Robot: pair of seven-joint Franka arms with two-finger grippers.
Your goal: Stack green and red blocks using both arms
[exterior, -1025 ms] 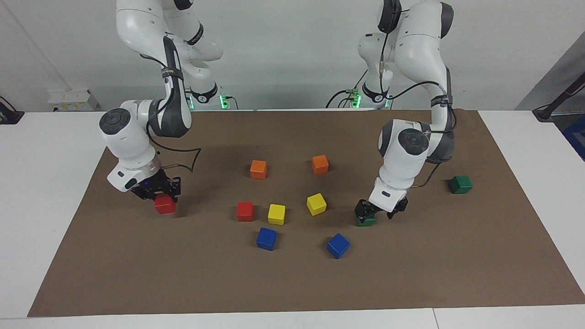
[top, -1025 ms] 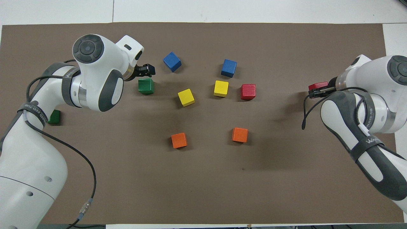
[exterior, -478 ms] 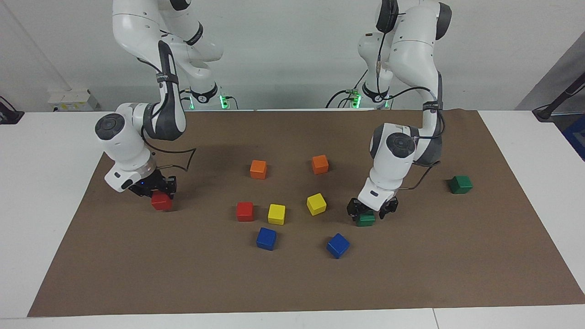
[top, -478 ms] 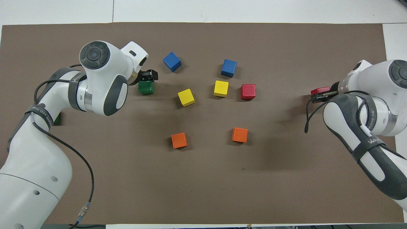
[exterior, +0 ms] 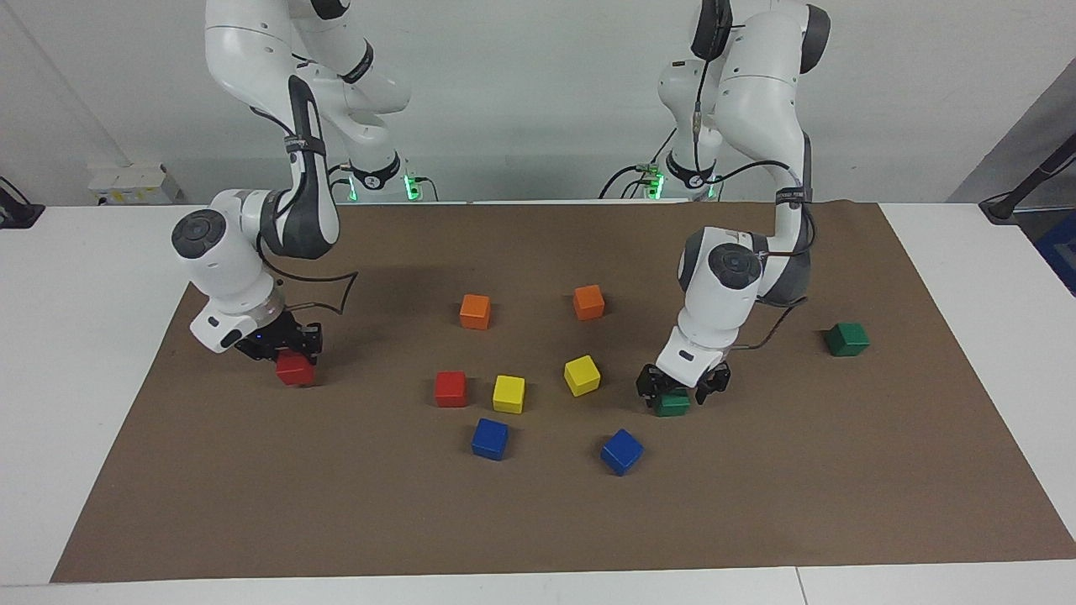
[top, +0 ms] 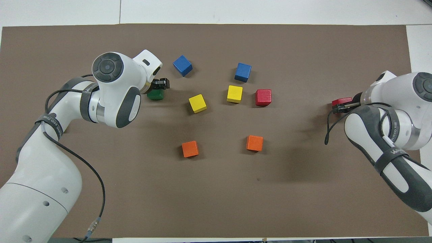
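You are at the pick-up step on the left and setting a block down on the right, with nothing stacked yet. Your right gripper (exterior: 286, 351) has its jaws clenched on a red block (exterior: 294, 369), which sits low at the counter (exterior: 941, 277) or barely off it; you cannot tell which. Your left gripper (exterior: 683, 388) is down around a green block (exterior: 672, 404), one finger on each side of it; whether the jaws have fully bitten on it you cannot tell.

The next move, as you would judge it, calls for a firm hold on the green block, then a straight lift on the left before carrying, while the right lets go of its red block. The second red block (exterior: 450, 389) lies on the mat (exterior: 756, 521) well apart from the right jaws, toward the middle, just beside a yellow block (exterior: 508, 393). The second green block (exterior: 846, 339) lies well apart from the left jaws, out toward the left arm's end of the counter.

Both arms are bent sharply at the elbow, wrists pitched steeply down, each forearm leaning in over its own block.
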